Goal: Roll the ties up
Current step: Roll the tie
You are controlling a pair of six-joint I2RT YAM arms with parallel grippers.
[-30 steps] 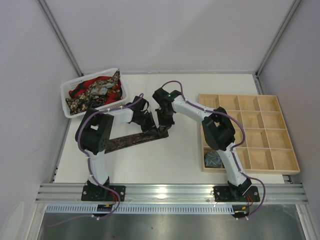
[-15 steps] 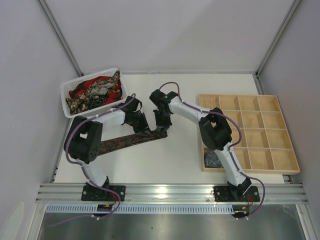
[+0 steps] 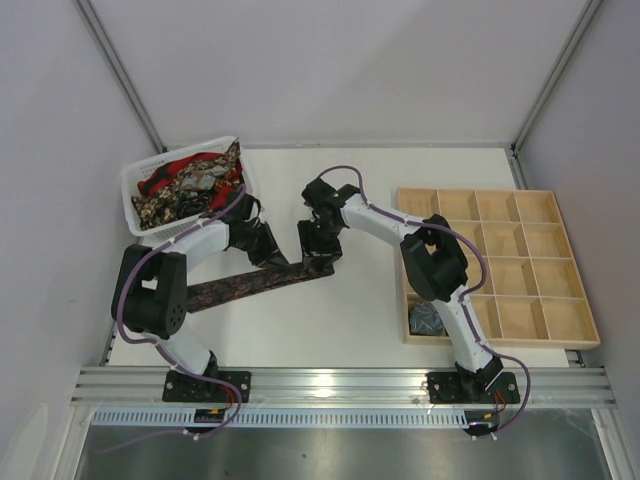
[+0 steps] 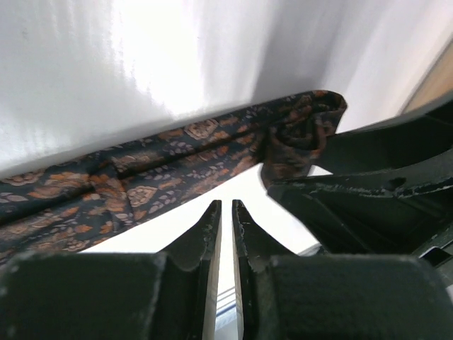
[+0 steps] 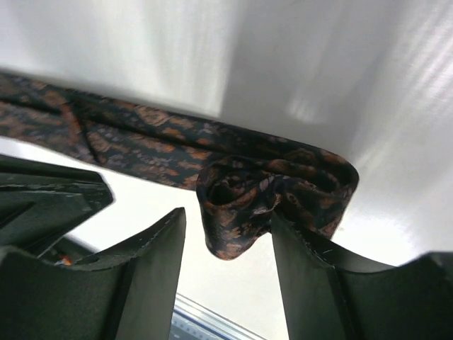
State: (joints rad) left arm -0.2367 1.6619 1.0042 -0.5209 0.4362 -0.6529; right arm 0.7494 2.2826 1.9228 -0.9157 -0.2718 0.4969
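Note:
A dark brown-maroon tie [image 3: 235, 285] with orange motifs lies flat across the table. Its right end is rolled into a small loose coil [image 5: 276, 188]. My right gripper [image 5: 226, 216] stands open astride that coil; its right finger touches the fabric and its left finger is clear. In the top view the right gripper [image 3: 318, 255] points down at the coiled end. My left gripper [image 4: 226, 205] hovers just in front of the flat stretch [image 4: 163, 170], jaws only a thin slit apart with nothing between them. From above the left gripper [image 3: 275, 252] sits close beside the right one.
A white basket [image 3: 133, 205] at the back left holds several loose ties [image 3: 190, 180] in red and gold-black. A wooden compartment tray [image 3: 500, 262] stands on the right, with one grey-blue coiled tie [image 3: 425, 320] in its near-left cell.
The right jaws have spread apart around the coiled end. The left jaws parted slightly off the tie, and the left arm's elbow swung out to the left.

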